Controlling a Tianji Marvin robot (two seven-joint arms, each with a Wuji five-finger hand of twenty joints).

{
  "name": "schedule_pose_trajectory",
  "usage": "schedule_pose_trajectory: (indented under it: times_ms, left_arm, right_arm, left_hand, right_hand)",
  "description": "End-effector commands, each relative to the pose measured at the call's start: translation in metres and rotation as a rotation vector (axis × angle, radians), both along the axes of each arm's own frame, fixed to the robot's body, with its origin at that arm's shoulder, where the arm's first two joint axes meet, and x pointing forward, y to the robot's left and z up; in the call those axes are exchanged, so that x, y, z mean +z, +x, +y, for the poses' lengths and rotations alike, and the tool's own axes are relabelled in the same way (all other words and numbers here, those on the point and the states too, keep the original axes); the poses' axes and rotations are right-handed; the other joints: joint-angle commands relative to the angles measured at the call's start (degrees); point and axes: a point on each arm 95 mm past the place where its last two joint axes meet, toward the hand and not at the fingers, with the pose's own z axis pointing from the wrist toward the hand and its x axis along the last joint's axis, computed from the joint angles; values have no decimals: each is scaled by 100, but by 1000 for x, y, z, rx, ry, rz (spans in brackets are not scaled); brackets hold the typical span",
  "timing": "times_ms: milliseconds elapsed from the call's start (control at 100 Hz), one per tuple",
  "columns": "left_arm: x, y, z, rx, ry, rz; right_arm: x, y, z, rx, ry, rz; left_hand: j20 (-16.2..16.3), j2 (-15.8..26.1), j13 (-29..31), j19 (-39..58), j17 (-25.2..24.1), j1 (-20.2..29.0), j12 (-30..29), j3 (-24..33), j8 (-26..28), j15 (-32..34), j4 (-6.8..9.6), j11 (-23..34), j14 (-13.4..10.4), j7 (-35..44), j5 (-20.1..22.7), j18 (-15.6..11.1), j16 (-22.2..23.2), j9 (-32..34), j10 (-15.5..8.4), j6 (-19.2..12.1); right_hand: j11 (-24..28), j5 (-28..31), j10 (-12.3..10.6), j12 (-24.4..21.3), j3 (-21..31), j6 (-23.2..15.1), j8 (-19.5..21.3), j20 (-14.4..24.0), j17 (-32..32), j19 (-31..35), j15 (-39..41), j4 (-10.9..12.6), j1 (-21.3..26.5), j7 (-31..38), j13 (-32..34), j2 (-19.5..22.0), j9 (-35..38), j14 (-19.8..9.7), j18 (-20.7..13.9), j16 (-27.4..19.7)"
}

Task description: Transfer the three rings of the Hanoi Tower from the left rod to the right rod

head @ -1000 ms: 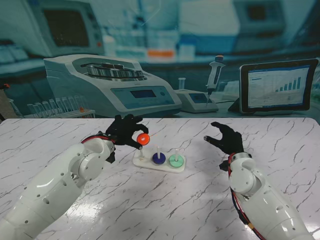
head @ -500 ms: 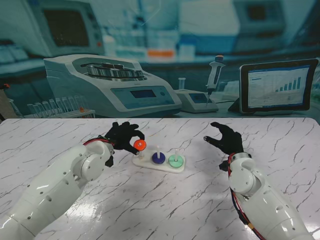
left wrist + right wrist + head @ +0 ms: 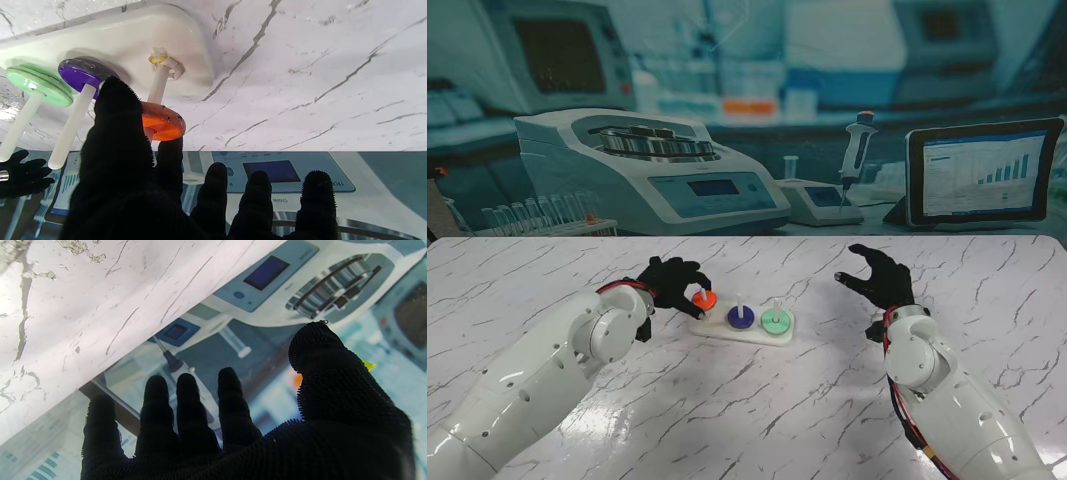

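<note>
Orange ring: threaded on the left rod, partway down, not yet seated on the white base; pinched between thumb and forefinger of the left hand. Held at the rim, likely so the bore stays free to slide along the rod.

Purple ring: seated at the foot of the middle rod, at 3 o'clock from the orange ring in the stand view.

Green ring: seated at the foot of the right rod, at 3 o'clock from the purple ring. One ring at each rod; only the green ring at its goal, judged from this layout.

Left hand: closed on the orange ring; other fingers extended and clear of the rods, seemingly to avoid knocking them.

Right hand: empty, fingers spread and curled, raised off the tabletop well apart from the base at 3 o'clock; probably parked out of the way.

Background, 12 o'clock: printed laboratory backdrop showing a centrifuge-type machine, a pipette and a tablet screen with a bar chart.

Writing: small lettering beside the machine's display in the left wrist view, too blurred to read. No brand legible.
</note>
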Motion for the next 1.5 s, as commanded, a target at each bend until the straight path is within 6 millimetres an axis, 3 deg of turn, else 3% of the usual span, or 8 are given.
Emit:
schedule_pose_trajectory:
  times_ms: [0, 170, 280, 400, 940, 1490]
  left_arm:
    - [-2, -4, -2, -30, -9, 19]
    - [2, -7, -2, -55, -24, 65]
    - [6, -11, -2, -84, -31, 122]
    - [9, -12, -2, -104, -47, 154]
    - [18, -11, -21, -165, -115, 13]
    - [14, -6, -57, -306, -50, 55]
  right_arm:
    - [-2, -2, 6, 5, 9, 3]
    - [-2, -2, 6, 5, 9, 3]
    - [-2, -2, 6, 5, 9, 2]
    - [-2, -2, 6, 5, 9, 2]
    - [-1, -2, 6, 10, 10, -3]
    - [-1, -2, 6, 5, 14, -3]
  left_hand:
    - [-53, 241, -179, -103, -152, -29, 8, 194, -64, -143, 153, -114, 30, -28, 246, 124, -45, -37, 103, 54]
    - [-123, 76, -371, -375, -235, -212, -50, 239, -263, -239, 178, -200, 62, -783, -29, 96, -107, -314, 254, 482]
    - [-215, 53, -601, -656, -313, -216, -113, 264, -483, -333, 195, -284, 66, -1305, -425, 72, -180, -683, 401, 863]
    - [-258, 40, -723, -782, -366, -211, -156, 275, -609, -376, 210, -375, 86, -1523, -767, 41, -214, -1035, 499, 1076]
    - [-165, 200, -629, -723, -274, -520, -131, 212, -651, -298, 177, -309, 130, -1474, -827, 95, -190, -1051, 527, 1098]
    - [-139, 215, -616, -659, -284, -499, -110, 223, -592, -277, 165, -306, 90, -1399, -721, 81, -167, -1027, 553, 1165]
  right_hand:
    - [28, 65, -27, -34, -65, -26, -71, 98, -44, 38, 37, 145, 32, 72, 38, 76, 33, 18, -50, 69]
    - [11, 66, -32, -34, -66, -28, -71, 101, -47, 40, 34, 145, 30, 70, 54, 75, 35, 15, -62, 76]
    - [9, 74, -35, -31, -65, -35, -70, 102, -48, 40, 38, 144, 47, 72, 58, 68, 36, 19, -69, 80]
    - [17, 88, -24, -27, -66, -44, -68, 100, -47, 38, 48, 143, 72, 77, 57, 52, 41, 16, -84, 83]
    - [68, 109, -1, -23, -77, -36, -65, 88, -42, 26, 75, 142, 74, 90, 30, 36, 53, 33, -54, 73]
    - [10, 71, -36, -35, -74, -46, -70, 101, -47, 40, 34, 145, 45, 71, 54, 75, 28, 15, -67, 77]
